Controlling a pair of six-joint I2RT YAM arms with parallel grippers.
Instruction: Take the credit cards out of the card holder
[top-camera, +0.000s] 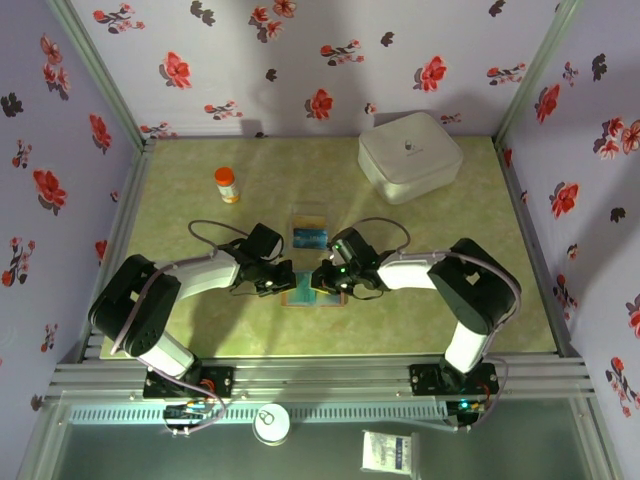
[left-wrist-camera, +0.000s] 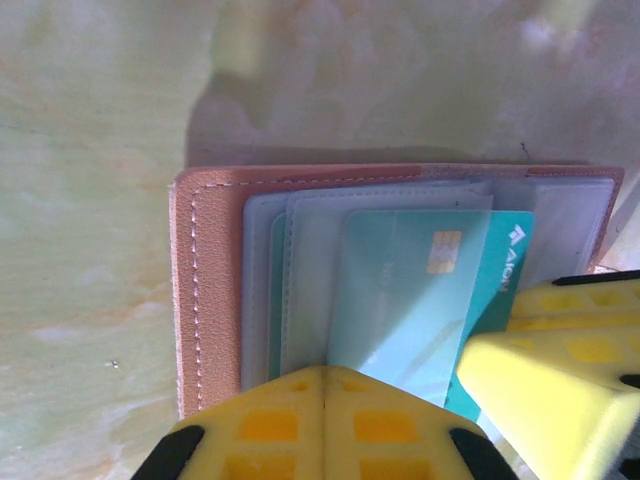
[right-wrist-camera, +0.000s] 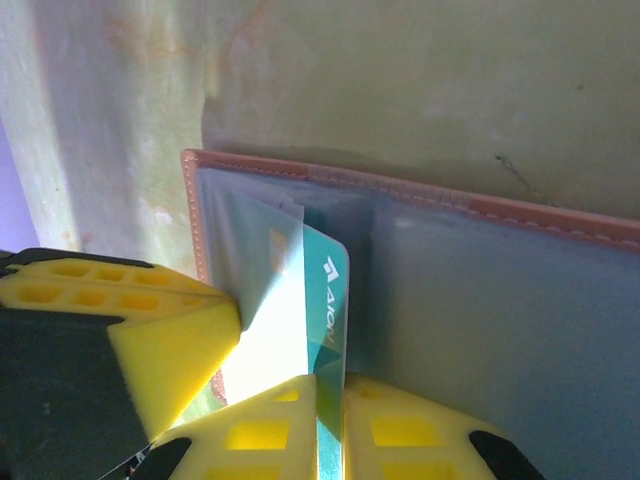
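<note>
Right, the card holder (left-wrist-camera: 205, 290) lies open and flat on the table (left-wrist-camera: 90, 150), at the near middle between my two arms. My left gripper (left-wrist-camera: 322, 382) has its fingers pressed together with nothing between them. Its tips are down on the clear sleeves (left-wrist-camera: 300, 270), which I read as pinning the holder in place. My right gripper (right-wrist-camera: 330, 392) is still part open around the teal credit card (right-wrist-camera: 330, 300); the card's edge runs up between the pads and it sits partway out of its sleeve. This card looks light, thin and stiff but glossy, so I expect it to slip if I pinch only a corner. I want the pads flat on both faces, in from the edge. The sleeve is soft plastic and will likely cling, and the holder looks light enough to lift along with the card. I'd pull straight along the sleeve's opening without twisting, since a bent card may jam or crack.
</note>
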